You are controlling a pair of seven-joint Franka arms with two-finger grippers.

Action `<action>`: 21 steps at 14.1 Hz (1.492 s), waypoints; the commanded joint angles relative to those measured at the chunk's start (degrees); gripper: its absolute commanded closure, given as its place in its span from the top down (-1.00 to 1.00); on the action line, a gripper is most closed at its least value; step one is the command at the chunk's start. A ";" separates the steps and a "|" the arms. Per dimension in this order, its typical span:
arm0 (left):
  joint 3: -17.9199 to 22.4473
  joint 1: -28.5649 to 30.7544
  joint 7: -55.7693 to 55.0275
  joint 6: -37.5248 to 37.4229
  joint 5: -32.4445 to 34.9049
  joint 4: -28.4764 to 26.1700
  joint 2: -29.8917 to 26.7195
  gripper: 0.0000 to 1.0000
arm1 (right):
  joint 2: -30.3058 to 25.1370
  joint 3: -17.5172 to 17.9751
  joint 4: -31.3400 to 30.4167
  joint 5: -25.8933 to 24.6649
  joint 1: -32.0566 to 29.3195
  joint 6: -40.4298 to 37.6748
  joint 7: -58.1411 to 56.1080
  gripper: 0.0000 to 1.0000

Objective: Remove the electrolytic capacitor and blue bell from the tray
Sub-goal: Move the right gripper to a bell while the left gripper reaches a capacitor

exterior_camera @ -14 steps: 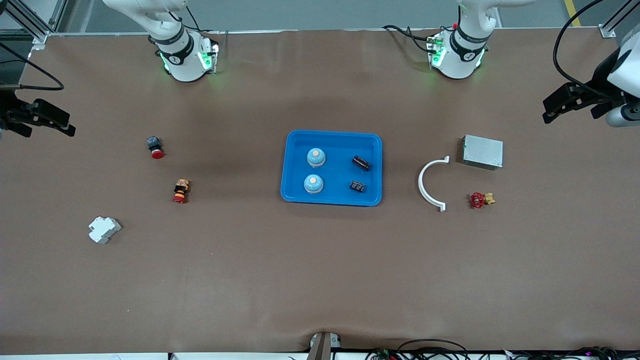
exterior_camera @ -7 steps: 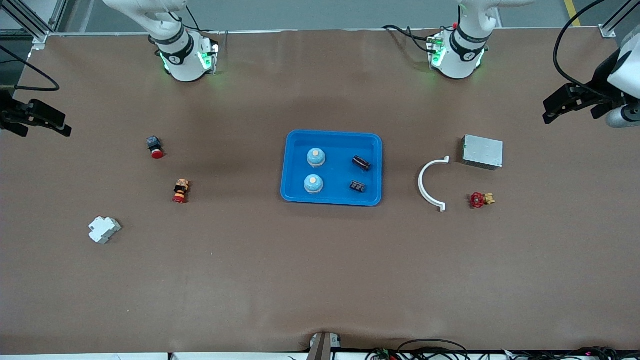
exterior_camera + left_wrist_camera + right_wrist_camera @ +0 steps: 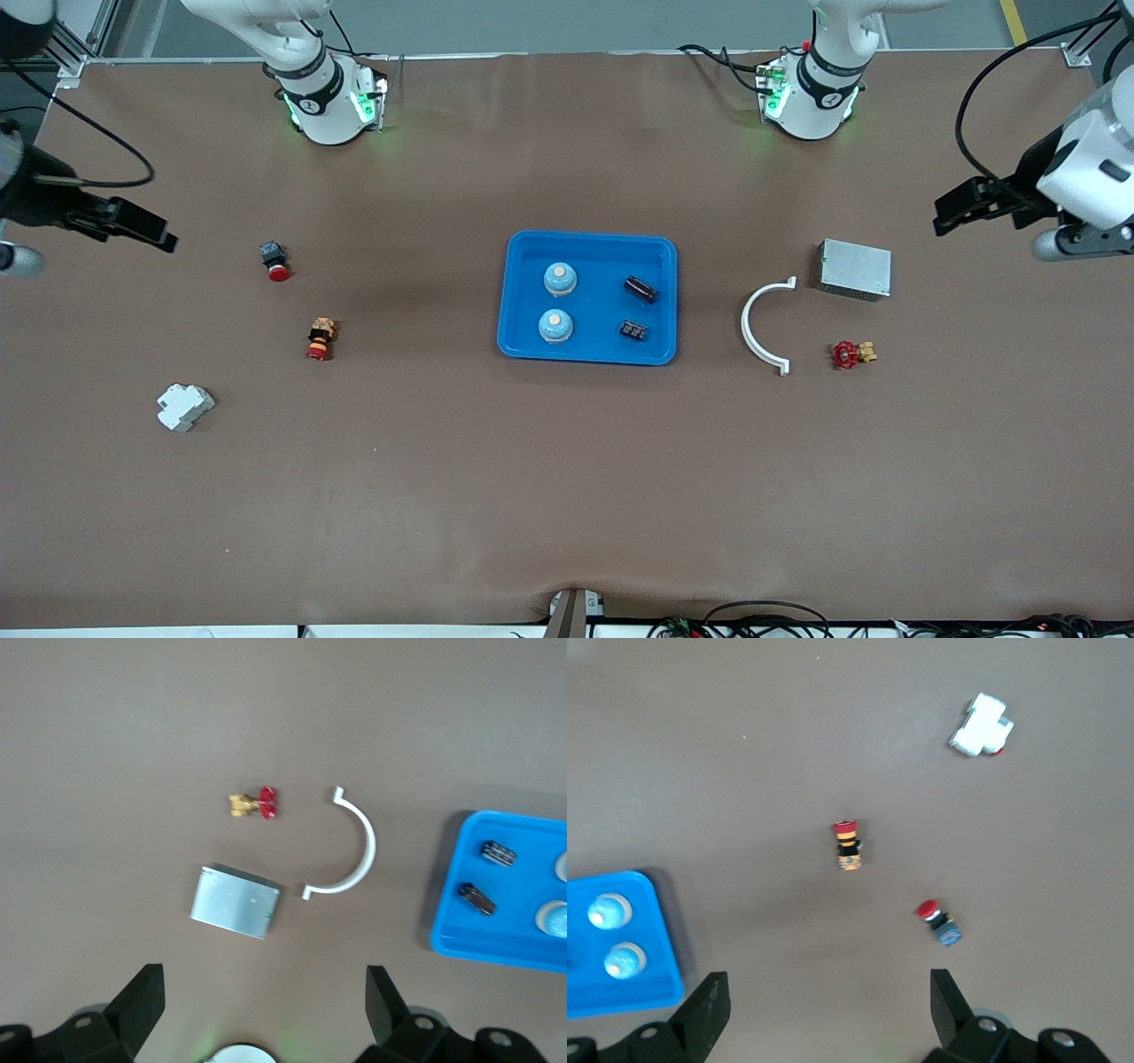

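- The table (image 3: 567, 496) is unchanged since a second ago: nothing on it is shifted, and only the two arms are moved.
- The tray (image 3: 523, 341) is kept at mid-table, between the two arms' ends, with all four parts inside it.
- Two blue bells are seen in the tray toward the right arm's end: one bell (image 3: 560, 279) farther from the front camera, the other bell (image 3: 555, 326) nearer.
- Two dark capacitors are seen toward the left arm's end: one capacitor (image 3: 640, 288) farther, the other capacitor (image 3: 633, 330) nearer; neither is touched.
- The left gripper (image 3: 950, 215) is brought inward from the table edge and is now held in the air near the grey metal box (image 3: 855, 268), fingers spread, nothing pinched.
- The right gripper (image 3: 151, 232) is also brought inward, over bare table near the red push button (image 3: 275, 260), fingers spread, empty.
- Both are still well apart from the tray, so the task is judged barely begun: only an approach is under way, and no removal is made yet.
- The white curved clip (image 3: 760, 326), the red valve (image 3: 850, 354), the second button (image 3: 320, 338) and the white breaker (image 3: 184, 407) are left alone.
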 commanded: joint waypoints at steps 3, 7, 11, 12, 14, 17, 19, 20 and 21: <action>-1.05 -1.12 -4.27 0.94 -2.07 -1.60 0.33 1.00 | -0.67 -0.09 -7.99 0.98 12.00 9.47 24.25 1.00; -3.51 -1.30 -9.29 5.15 -2.07 -5.03 0.33 1.00 | 2.92 0.00 -11.69 1.15 21.67 19.59 42.46 1.00; -5.62 -1.56 -9.82 9.20 -1.63 -8.19 0.68 1.00 | 9.69 0.09 -11.61 2.11 28.09 26.09 52.77 1.00; -5.71 -1.83 -10.08 9.64 -1.63 -8.28 1.12 1.00 | 11.18 0.00 -11.69 2.82 29.94 28.37 54.00 1.00; -6.06 -2.27 -10.96 9.99 -1.28 -8.28 1.74 1.00 | 14.34 0.00 -11.52 3.00 31.35 32.07 57.07 1.00; -6.77 -2.36 -11.05 10.34 -1.28 -8.63 2.53 1.00 | 19.09 0.08 -11.08 3.09 34.34 37.87 61.91 1.00; -7.55 -2.53 -12.70 11.91 -1.28 -9.51 2.88 1.00 | 22.25 0.00 -10.12 3.00 35.92 40.17 64.63 1.00; -8.08 -2.79 -15.24 13.14 -1.28 -10.30 2.97 1.00 | 24.10 0.00 -8.98 3.09 36.71 40.17 65.69 1.00; -8.70 -3.41 -17.36 13.77 -1.28 -10.91 2.97 1.00 | 25.94 0.00 -7.49 3.00 37.24 40.17 67.18 1.00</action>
